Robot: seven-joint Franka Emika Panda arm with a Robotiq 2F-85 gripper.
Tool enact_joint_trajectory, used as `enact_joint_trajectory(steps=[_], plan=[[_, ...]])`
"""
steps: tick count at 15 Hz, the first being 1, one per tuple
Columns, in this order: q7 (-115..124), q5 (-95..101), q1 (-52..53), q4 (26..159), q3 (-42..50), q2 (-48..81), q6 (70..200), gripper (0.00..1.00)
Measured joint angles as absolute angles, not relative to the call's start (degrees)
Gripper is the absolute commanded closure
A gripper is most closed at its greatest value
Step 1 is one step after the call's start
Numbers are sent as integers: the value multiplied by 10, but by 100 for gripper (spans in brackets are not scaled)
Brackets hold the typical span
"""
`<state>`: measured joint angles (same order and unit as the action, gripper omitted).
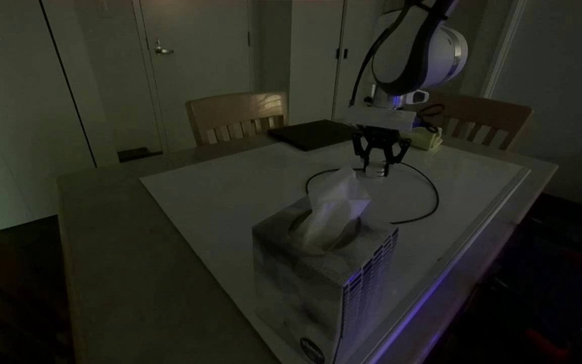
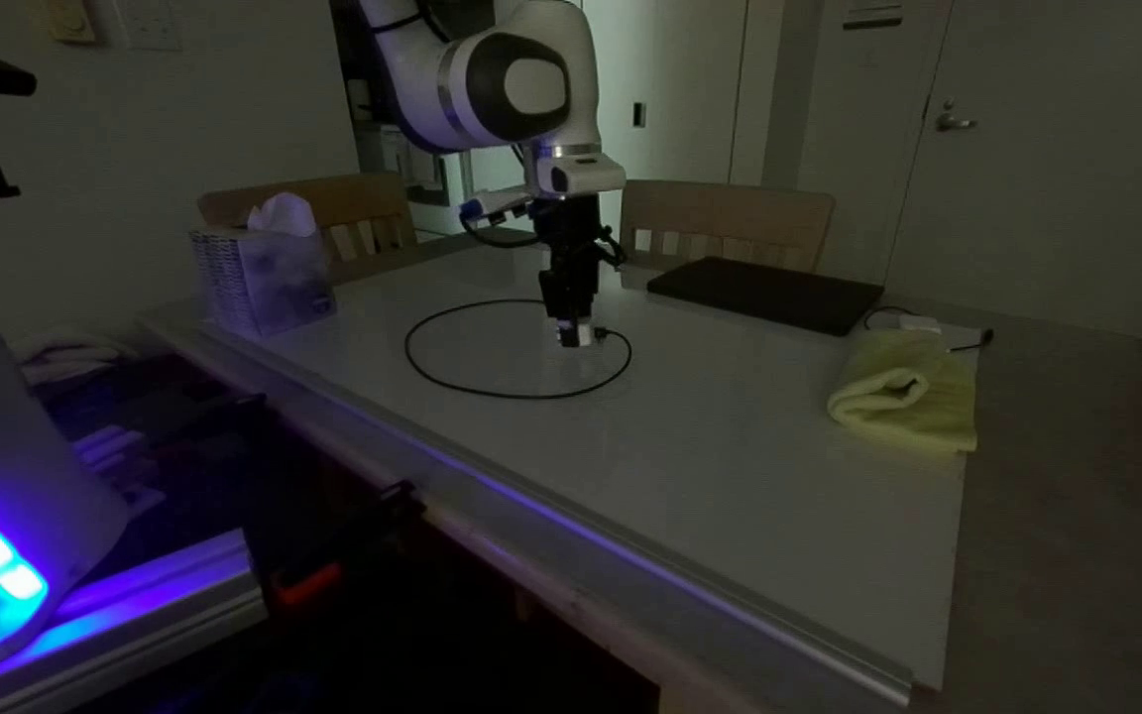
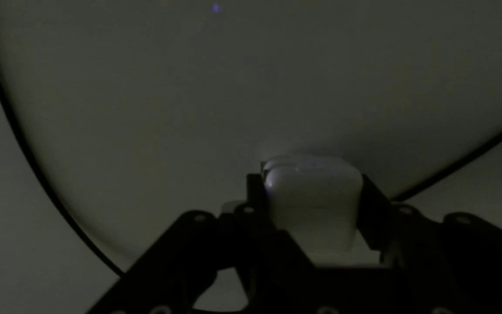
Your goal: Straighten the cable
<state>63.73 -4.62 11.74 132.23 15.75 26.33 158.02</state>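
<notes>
The cable [image 1: 438, 194] is a thin black cord lying in a wide loop on the white board. The loop shows in an exterior view [image 2: 531, 398], with a small plug end just beside the gripper tips. Parts of it curve left and right of the jaws in the wrist view [image 3: 28, 152]. My gripper [image 1: 376, 167] points down at the loop's far side, low over the board. In the wrist view its fingers [image 3: 310, 185] are closed on both sides of a white rounded block [image 3: 314, 205]. The block also shows in an exterior view [image 2: 584, 334]. Whether the cable joins the block is hidden.
A tissue box [image 1: 301, 283] stands beside the loop and hides part of it in that view. A flat black slab [image 2: 764, 293] lies at the board's edge. A folded yellow cloth [image 2: 908, 397] with a small white piece [image 2: 919, 323] is near the corner. Chairs surround the table.
</notes>
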Motion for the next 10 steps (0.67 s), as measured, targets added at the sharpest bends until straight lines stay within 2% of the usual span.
enact_joint_trajectory(steps=[1,3,4,10], plan=[[644,-62,104,1325,156,263,1580,48],[643,-56,93,1325,156,263,1580,48],[644,-55,94,1324,154,263,1580,73],[747,-51,107,1318,167,265,1561,73]])
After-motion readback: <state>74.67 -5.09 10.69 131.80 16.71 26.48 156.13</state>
